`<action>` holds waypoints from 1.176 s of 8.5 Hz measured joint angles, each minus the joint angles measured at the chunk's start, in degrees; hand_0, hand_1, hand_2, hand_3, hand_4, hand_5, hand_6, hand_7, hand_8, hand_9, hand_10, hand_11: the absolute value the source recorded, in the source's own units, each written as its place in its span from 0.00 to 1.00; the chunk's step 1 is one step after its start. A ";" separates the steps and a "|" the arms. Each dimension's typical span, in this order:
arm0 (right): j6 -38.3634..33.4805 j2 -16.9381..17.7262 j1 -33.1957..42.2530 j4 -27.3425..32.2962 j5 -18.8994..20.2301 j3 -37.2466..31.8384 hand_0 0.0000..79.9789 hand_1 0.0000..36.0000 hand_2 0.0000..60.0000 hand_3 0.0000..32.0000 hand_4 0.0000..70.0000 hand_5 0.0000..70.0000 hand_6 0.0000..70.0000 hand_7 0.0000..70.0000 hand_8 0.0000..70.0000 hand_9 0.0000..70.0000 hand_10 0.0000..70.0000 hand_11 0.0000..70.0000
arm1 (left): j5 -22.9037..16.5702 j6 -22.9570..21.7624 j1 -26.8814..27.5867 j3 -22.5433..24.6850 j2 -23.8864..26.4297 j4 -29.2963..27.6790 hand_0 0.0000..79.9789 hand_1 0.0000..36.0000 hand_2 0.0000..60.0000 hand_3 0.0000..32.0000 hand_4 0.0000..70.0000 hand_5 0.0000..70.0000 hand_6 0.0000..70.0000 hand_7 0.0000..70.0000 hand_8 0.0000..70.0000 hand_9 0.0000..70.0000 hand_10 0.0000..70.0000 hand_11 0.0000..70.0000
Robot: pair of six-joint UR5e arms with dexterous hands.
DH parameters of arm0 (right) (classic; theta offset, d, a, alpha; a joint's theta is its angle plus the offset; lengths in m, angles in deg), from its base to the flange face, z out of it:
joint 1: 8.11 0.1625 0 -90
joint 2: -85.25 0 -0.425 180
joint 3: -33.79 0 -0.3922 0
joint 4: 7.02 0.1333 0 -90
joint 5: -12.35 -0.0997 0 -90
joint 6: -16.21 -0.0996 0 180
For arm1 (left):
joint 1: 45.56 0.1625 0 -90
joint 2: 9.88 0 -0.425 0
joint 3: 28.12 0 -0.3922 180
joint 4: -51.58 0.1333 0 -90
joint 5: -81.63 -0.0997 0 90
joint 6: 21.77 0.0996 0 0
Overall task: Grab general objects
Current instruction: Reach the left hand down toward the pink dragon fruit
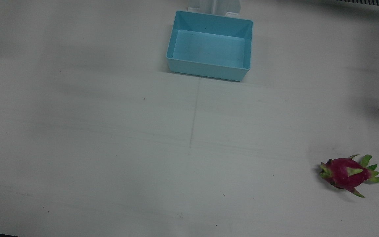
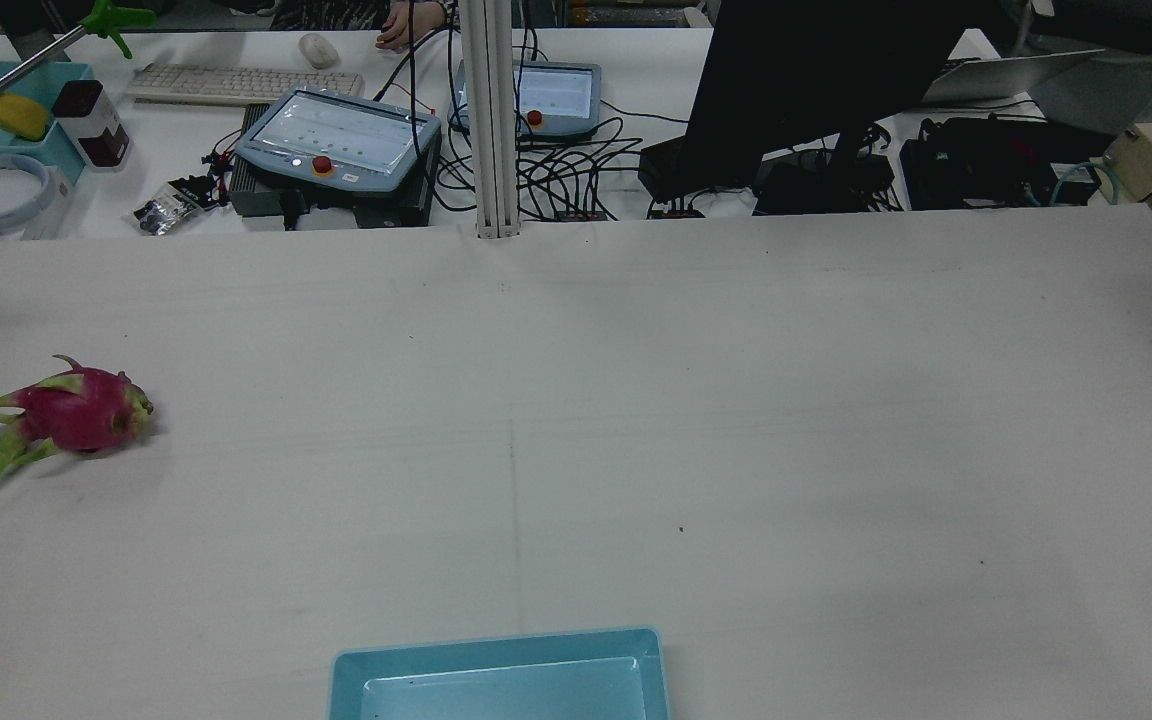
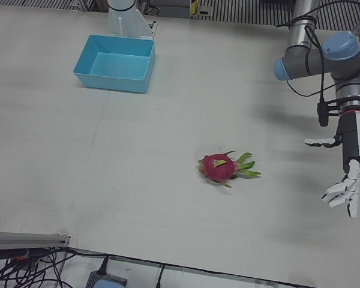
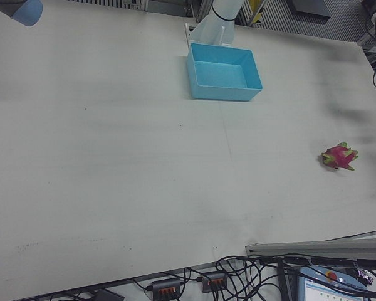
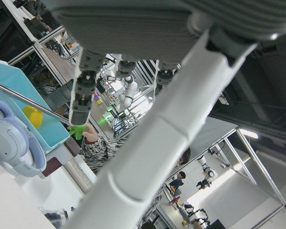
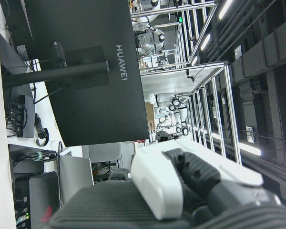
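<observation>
A pink dragon fruit (image 1: 347, 174) with green scales lies on the white table, on the robot's left side; it also shows in the rear view (image 2: 66, 415), the left-front view (image 3: 222, 168) and the right-front view (image 4: 339, 157). My left hand (image 3: 347, 174) hangs open and empty above the table, well to the side of the fruit and apart from it, fingers spread and pointing sideways. A finger of it (image 5: 148, 143) crosses the left hand view. Of my right hand, only a white and dark part (image 6: 181, 186) shows in its own view; its fingers are hidden.
An empty light blue bin (image 1: 209, 46) stands at the middle of the table's robot-side edge, also seen in the left-front view (image 3: 115, 62). Beyond the far edge are control boxes (image 2: 336, 150), cables, a keyboard and a black monitor (image 2: 796, 90).
</observation>
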 measured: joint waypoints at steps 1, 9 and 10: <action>0.00 0.00 0.01 0.00 0.00 0.01 0.00 0.00 0.00 0.00 0.00 0.00 0.00 0.00 0.00 0.00 0.00 0.00 | -1.21 4.71 0.06 3.36 0.28 3.97 1.00 0.92 0.05 0.74 0.20 0.68 0.07 0.17 0.08 0.01 0.00 0.03; -0.09 0.00 0.00 0.06 0.00 0.02 0.00 0.00 0.00 0.00 0.00 0.00 0.00 0.00 0.00 0.00 0.00 0.00 | 4.91 36.28 20.66 2.10 18.49 34.35 1.00 1.00 0.14 1.00 0.00 0.59 0.00 0.06 0.10 0.00 0.00 0.00; -0.09 0.00 0.02 0.07 0.00 0.02 0.00 0.00 0.00 0.00 0.00 0.00 0.00 0.00 0.00 0.00 0.00 0.00 | 5.40 37.20 21.88 0.35 18.53 34.09 1.00 1.00 0.13 1.00 0.00 0.60 0.00 0.06 0.10 0.00 0.00 0.00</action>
